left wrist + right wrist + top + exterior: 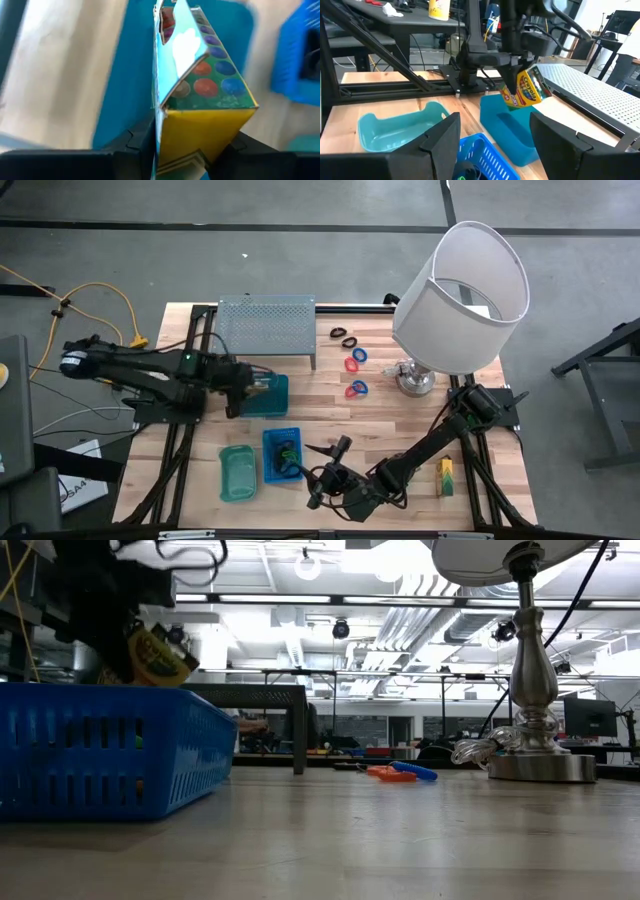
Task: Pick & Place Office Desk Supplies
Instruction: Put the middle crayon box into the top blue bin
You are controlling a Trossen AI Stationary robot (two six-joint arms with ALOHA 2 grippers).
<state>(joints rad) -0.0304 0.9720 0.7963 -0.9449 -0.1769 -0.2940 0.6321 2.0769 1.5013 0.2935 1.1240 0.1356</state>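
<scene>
Crayon box (526, 89), yellow and green, hangs in our left gripper (192, 150) above the teal tray (268, 396) that sits in front of the grey rack (266, 326). In the left wrist view the two dark fingers (137, 142) press on either side of the box's yellow end, so the jaws are part closed on it and holding it clear of the tray floor. The right wrist view shows the box tilted, with open air between it and the tray.

We judge that we are at the placing step for this one item: it has been carried over its tray but not yet let go. The next move calls for lowering the box until it is inside the tray walls, then spreading the fingers and lifting straight out. Because the box is tilted, it may tip onto its side when it lands.

Our right gripper (495, 145) waits near the front edge of the table with its fingers part open and nothing between them, close to the blue basket (281, 453) and the light green tray (238, 473). Red and blue rings (357, 374) and black loops (342, 335) still lie on the wood beside the lamp (455, 300), and another small packet (445, 476) lies by the right arm.
</scene>
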